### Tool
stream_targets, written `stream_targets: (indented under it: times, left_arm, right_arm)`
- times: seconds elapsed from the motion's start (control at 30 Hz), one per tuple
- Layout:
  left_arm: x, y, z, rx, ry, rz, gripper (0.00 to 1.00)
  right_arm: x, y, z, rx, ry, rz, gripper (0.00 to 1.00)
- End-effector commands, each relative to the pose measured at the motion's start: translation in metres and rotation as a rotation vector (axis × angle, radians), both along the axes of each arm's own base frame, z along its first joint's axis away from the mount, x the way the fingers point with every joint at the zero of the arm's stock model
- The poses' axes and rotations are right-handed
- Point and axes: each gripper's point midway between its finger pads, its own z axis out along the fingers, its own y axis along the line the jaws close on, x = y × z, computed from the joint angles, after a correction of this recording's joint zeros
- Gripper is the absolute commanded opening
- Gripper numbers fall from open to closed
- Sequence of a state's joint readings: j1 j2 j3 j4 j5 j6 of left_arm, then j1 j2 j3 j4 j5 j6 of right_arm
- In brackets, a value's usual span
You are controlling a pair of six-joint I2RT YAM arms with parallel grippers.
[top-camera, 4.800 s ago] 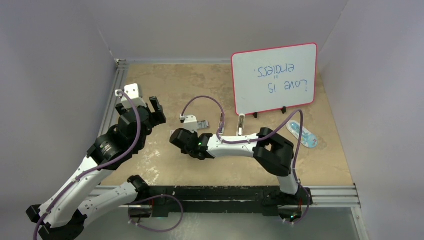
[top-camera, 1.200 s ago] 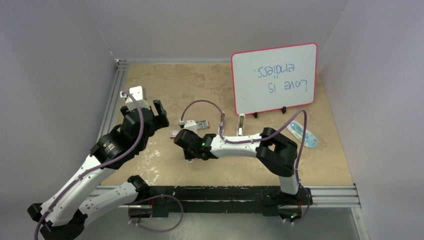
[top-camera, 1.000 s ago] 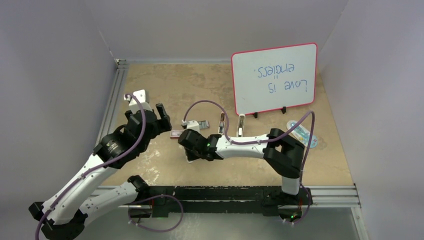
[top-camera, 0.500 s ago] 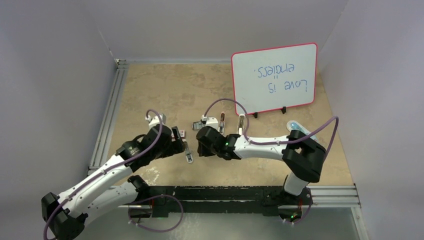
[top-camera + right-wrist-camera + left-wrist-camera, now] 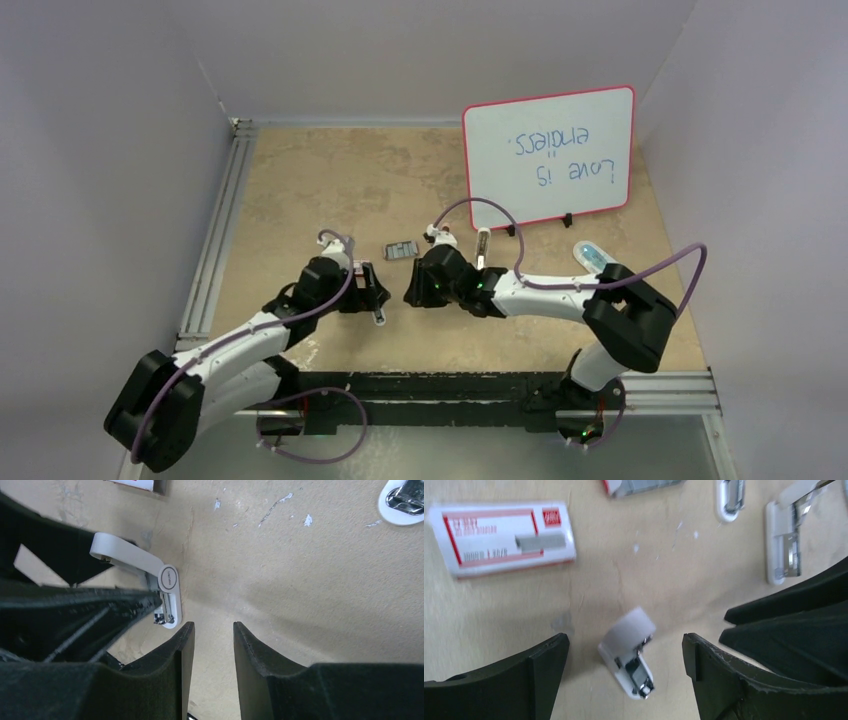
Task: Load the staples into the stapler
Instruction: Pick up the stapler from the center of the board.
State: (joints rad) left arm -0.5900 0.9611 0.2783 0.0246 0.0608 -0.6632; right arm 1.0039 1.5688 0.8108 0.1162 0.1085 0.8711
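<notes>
Left jaws wide apart, straddling small white stapler (image 5: 629, 630) without touching, right jaws slightly apart, empty.

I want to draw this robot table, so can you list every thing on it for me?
whiteboard: one, white with a pink-red rim and writing, standing at the back right.
staple box: one, white with red print, flat on the table.
tray of staples: one, grey, mid-table.
mini stapler: one, white and silvery, lying between the left fingers.
stapler-like pieces: two, white with metal, beyond the stapler.
blue-and-white thing: one, below the whiteboard; too small to name.
table: one, tan.
left gripper: black, open around the stapler.
right gripper: black, open, empty.
</notes>
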Motion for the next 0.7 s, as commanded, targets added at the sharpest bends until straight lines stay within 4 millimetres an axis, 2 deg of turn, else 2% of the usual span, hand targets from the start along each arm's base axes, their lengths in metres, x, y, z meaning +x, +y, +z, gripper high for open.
stream_targets:
  times: [0.0, 0.23, 0.43, 0.67]
  left_arm:
    - [0.034, -0.018, 0.047, -0.141, -0.242, -0.148, 0.84]
    - [0.025, -0.025, 0.05, -0.273, -0.222, -0.313, 0.78]
    - [0.006, -0.027, 0.043, -0.315, -0.159, -0.34, 0.69]
    - [0.015, -0.021, 0.028, -0.27, -0.068, -0.268, 0.57]
  right_arm:
    - [0.004, 0.011, 0.026, 0.061, -0.04, 0.035, 0.37]
    - [0.008, 0.005, 0.026, 0.036, -0.04, 0.03, 0.36]
    - [0.011, 0.003, 0.031, 0.04, -0.047, 0.025, 0.36]
    - [0.013, 0.002, 0.032, 0.043, -0.049, 0.024, 0.36]
